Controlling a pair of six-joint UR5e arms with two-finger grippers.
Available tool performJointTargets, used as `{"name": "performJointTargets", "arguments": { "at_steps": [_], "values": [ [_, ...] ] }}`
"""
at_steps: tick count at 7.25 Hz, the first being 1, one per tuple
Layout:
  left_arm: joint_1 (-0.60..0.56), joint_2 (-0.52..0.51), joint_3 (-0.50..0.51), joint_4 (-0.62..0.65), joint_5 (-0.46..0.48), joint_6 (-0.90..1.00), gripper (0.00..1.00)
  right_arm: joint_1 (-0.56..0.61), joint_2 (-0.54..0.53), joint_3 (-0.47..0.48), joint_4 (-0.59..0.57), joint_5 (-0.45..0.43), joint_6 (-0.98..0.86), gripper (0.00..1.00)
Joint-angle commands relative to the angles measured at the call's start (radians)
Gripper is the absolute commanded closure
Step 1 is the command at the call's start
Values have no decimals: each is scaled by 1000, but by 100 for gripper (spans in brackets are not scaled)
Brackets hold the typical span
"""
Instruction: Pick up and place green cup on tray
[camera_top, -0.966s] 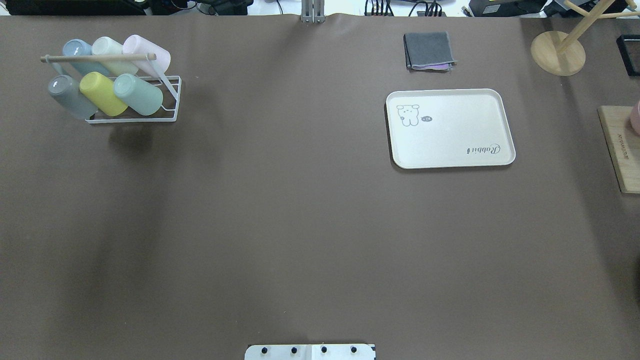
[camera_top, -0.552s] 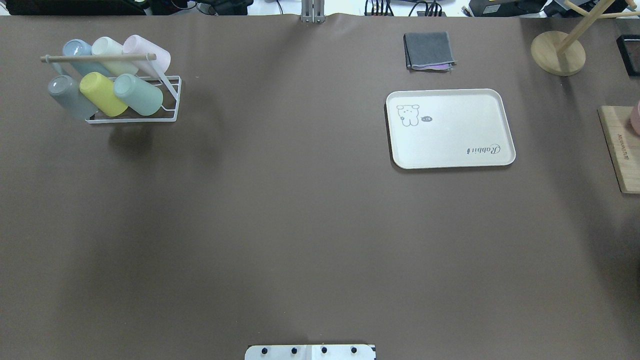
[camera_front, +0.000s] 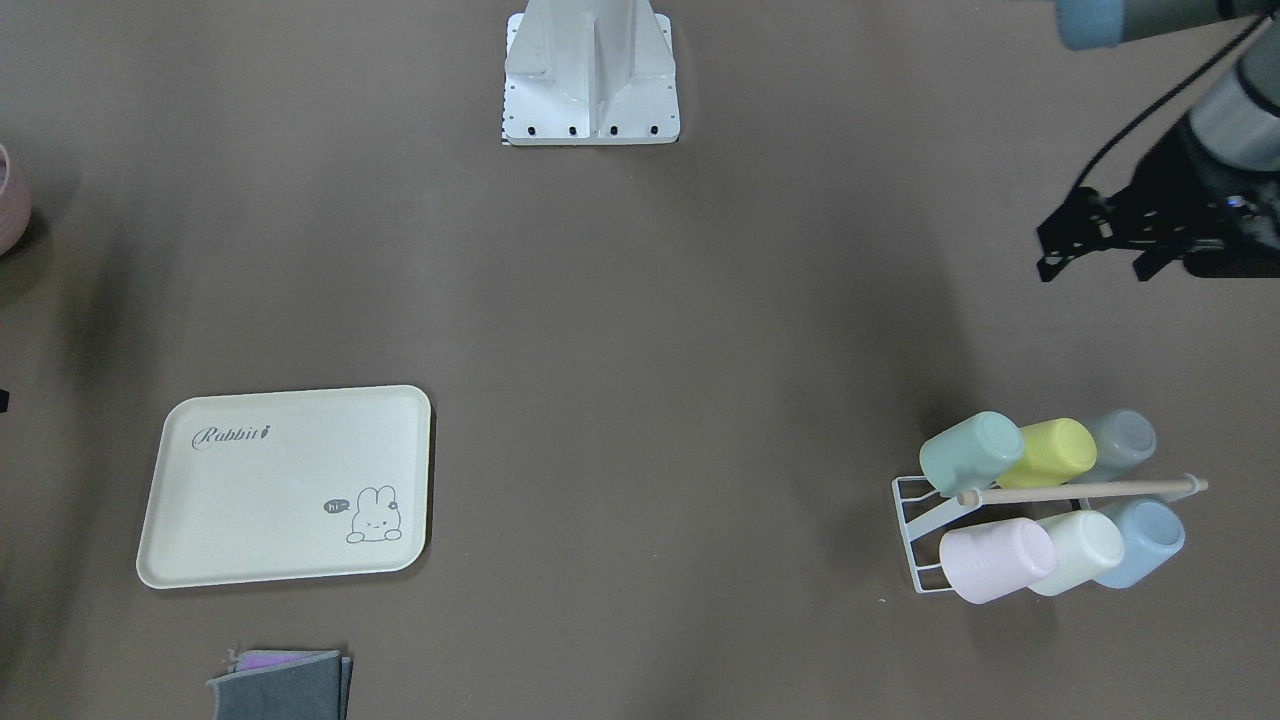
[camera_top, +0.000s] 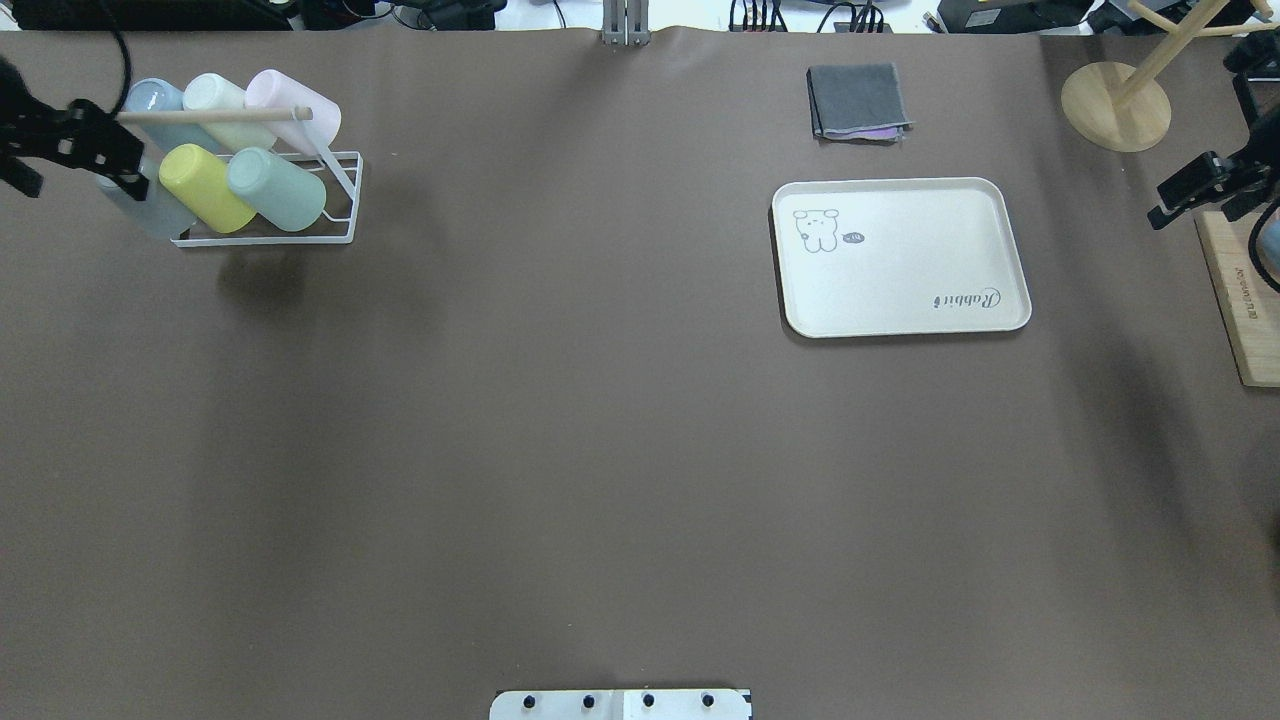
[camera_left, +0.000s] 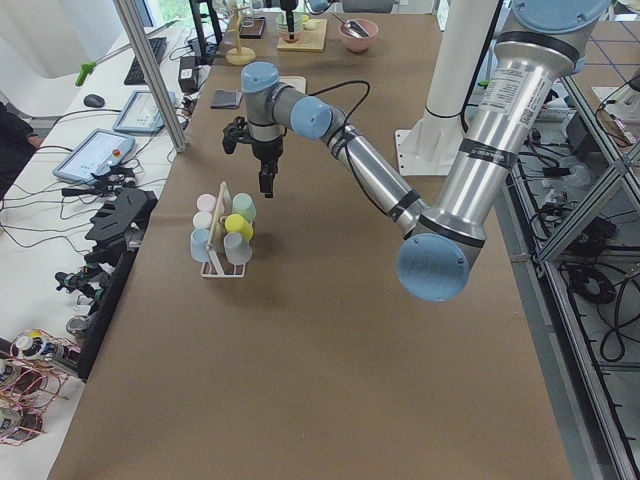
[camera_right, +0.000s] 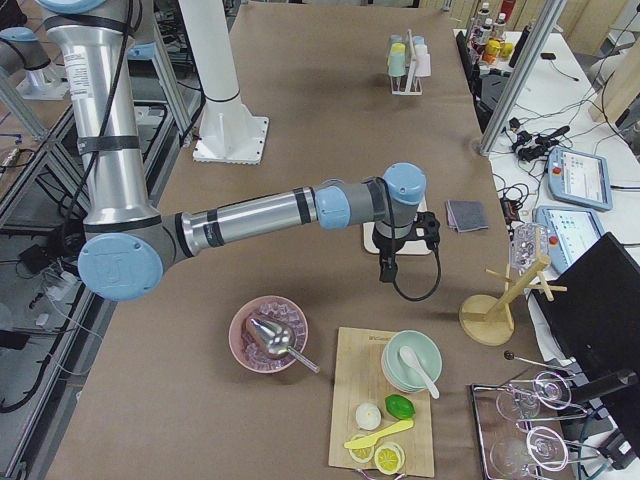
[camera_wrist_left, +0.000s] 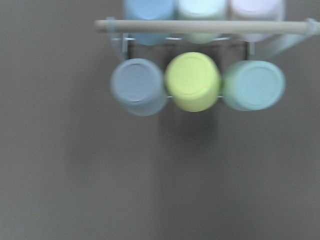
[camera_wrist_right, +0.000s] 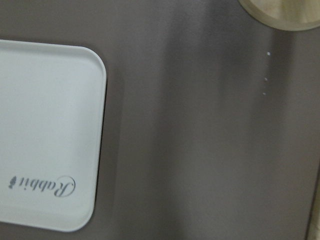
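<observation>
Overhead exterior — left jaws spread, empty.

From overhead we find the cup rack (camera_top: 250, 115) at the table's (camera_top: 600, 450) ten o'clock, the tray (camera_top: 900, 280) at two o'clock, the folded cloth (camera_top: 857, 100) at the tray's twelve, the stand (camera_top: 1115, 105) at its two

Brown matte table (camera_top: 600, 450), white side bench (camera_left: 40, 230) with tablet (camera_left: 95, 155), aluminium frame post (camera_left: 161, 95), even indoor light
</observation>
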Motion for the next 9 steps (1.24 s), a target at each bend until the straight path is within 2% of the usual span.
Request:
{"name": "performJointTargets", "arguments": {
  "at_steps": [1, 3, 4, 5, 6, 7, 9],
  "values": [
    [263, 8, -18, -95, 390, 189, 2, -82, 73, -215, 324, -5, 190, 2],
    [452, 62, -32, -112, 753, 510, 2, -93, 179, -321, 360, -5, 195, 13],
    [518, 66, -23, -108, 917, 630, 2, -96, 204, -364, 395, -5, 195, 16],
    [573, 97, -20, -108, 1040, 760, 2, -105, 206, -409, 453, -7, 195, 16],
    [629, 100, 3, -104, 1236, 925, 2, -105, 206, -435, 484, -7, 197, 16],
    [635, 102, 20, -105, 1341, 1039, 2, -109, 206, -438, 489, -7, 197, 16],
    [675, 102, 122, -113, 1507, 1294, 2, -126, 206, -446, 491, -5, 222, 16]
  ]
}}
